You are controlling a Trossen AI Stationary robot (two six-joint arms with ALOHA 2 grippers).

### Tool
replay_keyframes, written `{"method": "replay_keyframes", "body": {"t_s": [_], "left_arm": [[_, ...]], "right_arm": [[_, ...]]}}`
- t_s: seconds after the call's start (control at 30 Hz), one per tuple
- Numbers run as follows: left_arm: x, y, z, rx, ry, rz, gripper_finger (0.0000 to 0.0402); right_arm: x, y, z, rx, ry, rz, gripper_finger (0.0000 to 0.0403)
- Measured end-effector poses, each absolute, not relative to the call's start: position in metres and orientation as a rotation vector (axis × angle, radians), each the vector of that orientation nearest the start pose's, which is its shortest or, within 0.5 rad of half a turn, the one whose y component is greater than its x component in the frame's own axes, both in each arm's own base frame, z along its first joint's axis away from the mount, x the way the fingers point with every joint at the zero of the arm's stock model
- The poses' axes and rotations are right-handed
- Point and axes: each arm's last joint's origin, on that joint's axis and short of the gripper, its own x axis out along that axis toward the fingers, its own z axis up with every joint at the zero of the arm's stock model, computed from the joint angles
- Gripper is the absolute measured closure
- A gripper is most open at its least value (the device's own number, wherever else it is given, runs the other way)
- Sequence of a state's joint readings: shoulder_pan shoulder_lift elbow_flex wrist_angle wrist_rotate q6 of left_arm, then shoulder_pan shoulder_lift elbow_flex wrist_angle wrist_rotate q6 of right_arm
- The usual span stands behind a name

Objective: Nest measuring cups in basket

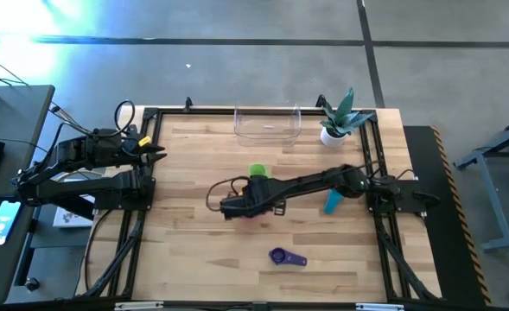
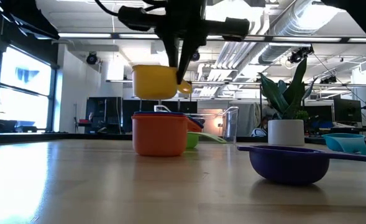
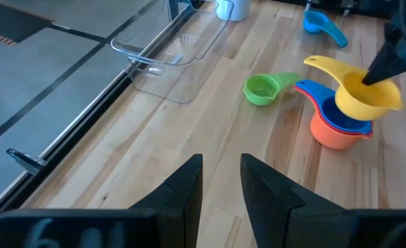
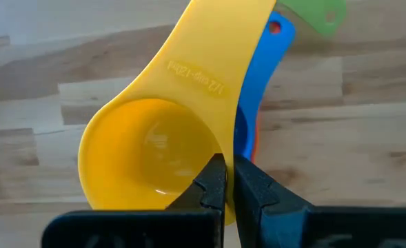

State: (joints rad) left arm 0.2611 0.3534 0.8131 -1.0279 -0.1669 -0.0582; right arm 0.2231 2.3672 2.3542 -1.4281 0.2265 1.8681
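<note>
Yellow plastic measuring cup (image 2: 156,81) hung by its rim, pinched in your right end effector (image 4: 225,180) above the orange-and-blue nested stack (image 3: 337,126) mid-bench; that thin grip risked it tilting and missing.

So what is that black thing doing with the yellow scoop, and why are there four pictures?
It is a robot with two arms. One camera looks down from above, one sits at table height, and one rides on each wrist. The right gripper pinches the rim of the yellow cup, holding it above an orange cup with a blue cup nested inside. A green cup, a purple cup and a light blue cup lie on the wooden table. The clear basket sits near a potted plant. The left gripper waits, open, at the table's side.
</note>
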Motion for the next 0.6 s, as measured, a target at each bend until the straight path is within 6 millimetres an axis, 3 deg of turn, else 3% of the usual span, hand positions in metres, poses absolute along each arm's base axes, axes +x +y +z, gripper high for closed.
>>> {"method": "replay_keyframes", "body": {"t_s": [0.23,0.6], "left_arm": [[0.044,0.017,0.306,-0.083,0.560,0.433,0.0312],[0.044,0.017,0.306,-0.083,0.560,0.433,0.0312]], "right_arm": [[0.454,0.109,0.238,1.213,0.891,-1.243,0.0403],[0.456,0.098,0.236,1.187,0.871,-1.279,0.0403]]}}
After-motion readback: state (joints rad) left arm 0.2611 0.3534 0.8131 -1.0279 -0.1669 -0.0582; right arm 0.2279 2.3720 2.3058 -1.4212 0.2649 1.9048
